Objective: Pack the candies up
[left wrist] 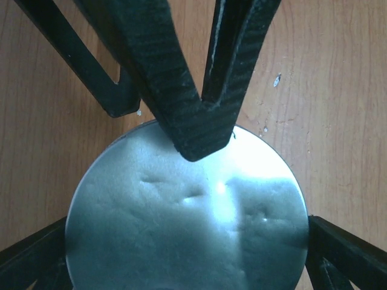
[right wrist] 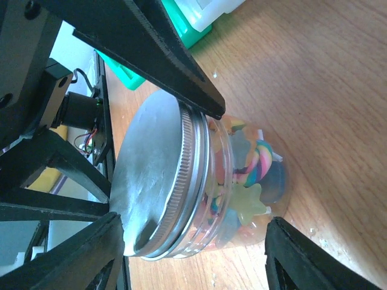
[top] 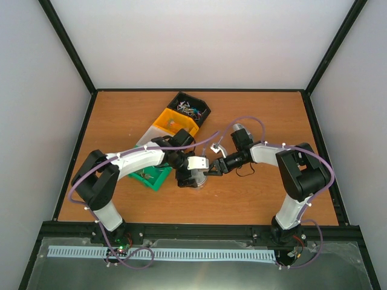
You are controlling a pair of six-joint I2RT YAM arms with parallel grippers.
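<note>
The clear round jar (right wrist: 275,181) stands on the wooden worktop (right wrist: 326,90) with its flat silver screw lid (left wrist: 181,199) on. The candies (right wrist: 254,169) show bright through its wall. The left gripper (left wrist: 188,248) reaches straight down, its fingers open on opposite sides of the lid's rim, I'd guess to turn it. The right gripper (right wrist: 193,241) lies on its side, fingers apart around the jar without touching it, probably ready to steady it. More sweets sit in the black bin (top: 188,109), well apart.

A brown wooden desk (top: 266,118) stands between plain pale walls (top: 199,42) joined by black frame bars (top: 66,43), under soft even light. Along its near edge runs a grey metal shelf (top: 211,277) with a white slotted strip (top: 199,255).
</note>
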